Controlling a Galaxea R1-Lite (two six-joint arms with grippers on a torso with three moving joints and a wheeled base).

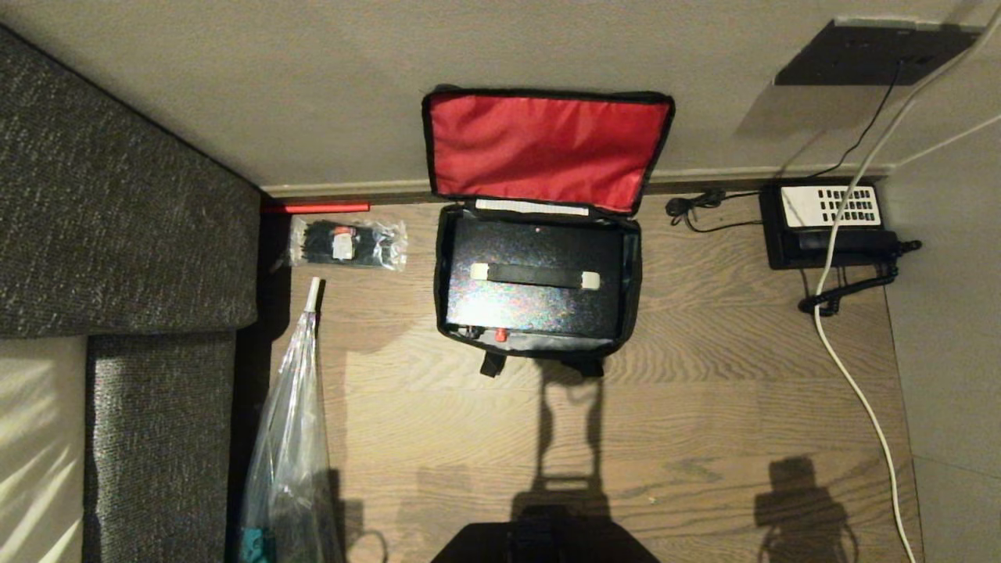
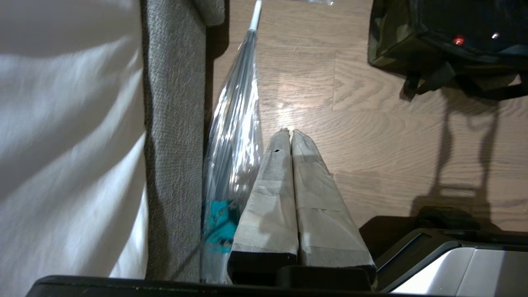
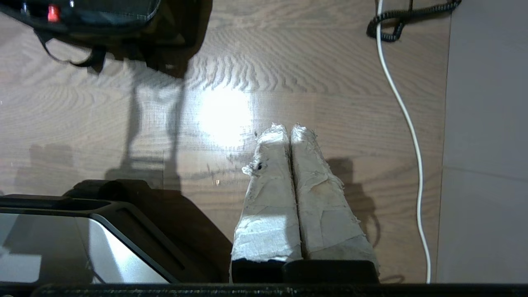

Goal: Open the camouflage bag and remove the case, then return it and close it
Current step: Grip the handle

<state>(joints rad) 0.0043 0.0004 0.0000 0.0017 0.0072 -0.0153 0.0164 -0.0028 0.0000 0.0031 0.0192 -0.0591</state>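
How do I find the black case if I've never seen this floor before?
Find the open bag with the red lid lining on the wood floor by the wall. The case lies flat inside it. Unlike the black phone to its right with white keys, the case has a black handle on top and a small red knob on its near edge.

Telephone [image 1: 829, 227], tie packet [image 1: 348, 244], clear umbrella [image 1: 291, 422].
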